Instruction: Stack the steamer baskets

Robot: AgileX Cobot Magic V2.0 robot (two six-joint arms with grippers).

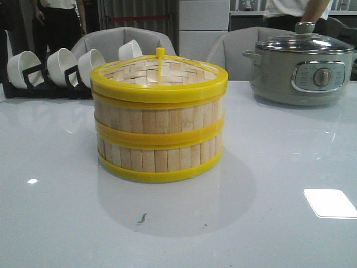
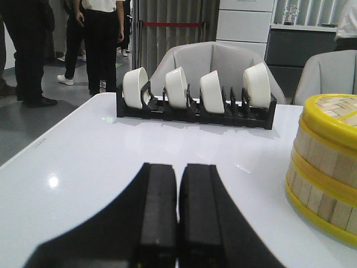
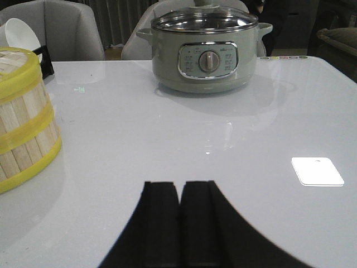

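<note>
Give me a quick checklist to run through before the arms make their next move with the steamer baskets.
1. Baskets stacked: upper basket sits on lower basket, walls aligned. Ok.
2. Lid seated on top, level. Ok.
3. Left gripper empty, shut, away from the stack. Ok.
4. Right gripper empty, shut, away from the stack. Ok.
5. Cooker and bowl rack stand apart from the stack. Ok.
6. Cloth liners inside flat: hidden by the lid. Cannot tell.

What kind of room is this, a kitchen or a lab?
Probably a demo or test room staged as a kitchen: a white table holds stacked steamer baskets, an electric cooker and a bowl rack, with onlookers standing behind.
</note>
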